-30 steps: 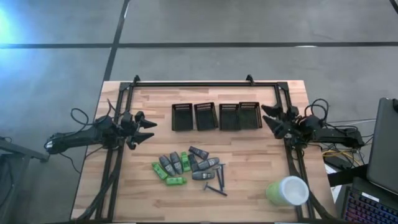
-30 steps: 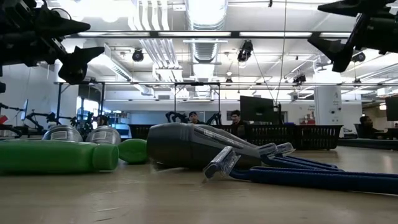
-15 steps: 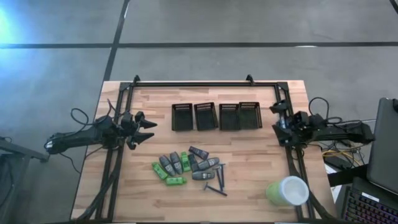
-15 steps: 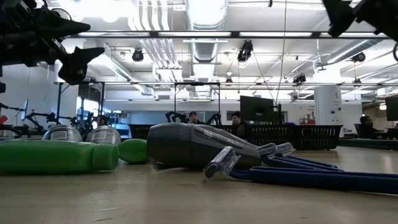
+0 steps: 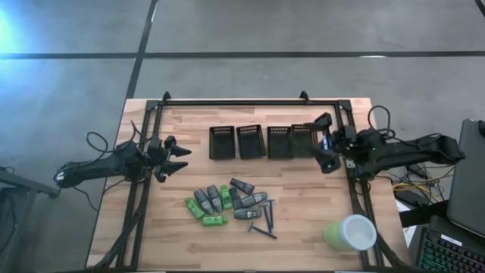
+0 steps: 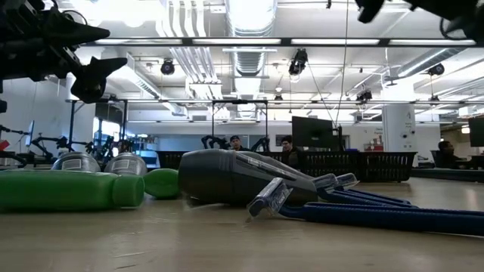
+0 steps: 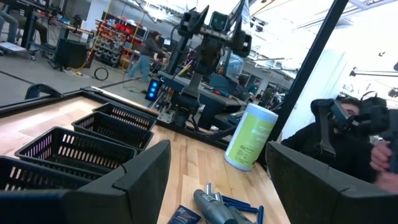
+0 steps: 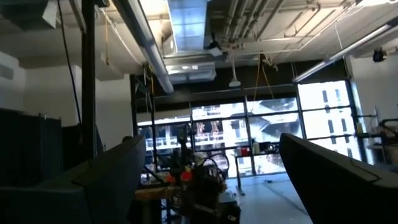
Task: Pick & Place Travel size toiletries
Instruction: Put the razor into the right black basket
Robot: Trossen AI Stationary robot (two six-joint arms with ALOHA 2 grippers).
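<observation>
Travel size toiletries (image 5: 231, 204) lie heaped at lower centre of the desk (image 5: 182, 239), none yet in the four mesh bins (image 5: 264, 141) above. Right hand (image 5: 323, 142), spread and empty, hovers by the rightmost bin; left hand (image 5: 176, 158), released, waits centre-left.

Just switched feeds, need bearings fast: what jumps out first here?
A heap of toiletries lies near the table's front middle, with four bins in a row behind it. The right gripper hovers open beside the rightmost bin; the left gripper waits open at the left. A tub of wipes stands front right.
</observation>
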